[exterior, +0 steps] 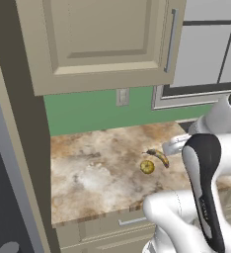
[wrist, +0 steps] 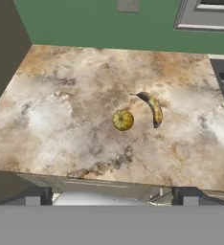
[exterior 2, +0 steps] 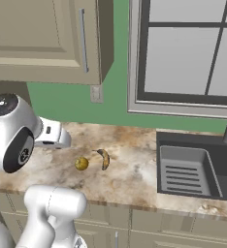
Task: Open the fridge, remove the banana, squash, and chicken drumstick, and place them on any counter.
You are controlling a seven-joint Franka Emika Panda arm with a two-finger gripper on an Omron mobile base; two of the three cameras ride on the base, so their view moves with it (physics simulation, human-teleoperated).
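banana (wrist: 152, 108) and squash (wrist: 123, 120) already down on the desk (wrist: 61, 124), just beside each other, near the sink (exterior 2: 195, 169). pincer (wrist: 112, 198) spread wide, empty, hovering over the desk's front edge. drumstick probably next: calls for going back to the fridge.

The white arm folds above the table's (wrist: 47, 119) front edge, its claw (wrist: 112, 200) empty, the two dark fingertips (wrist: 35, 197) spread wide apart, facing across the table toward its back edge.
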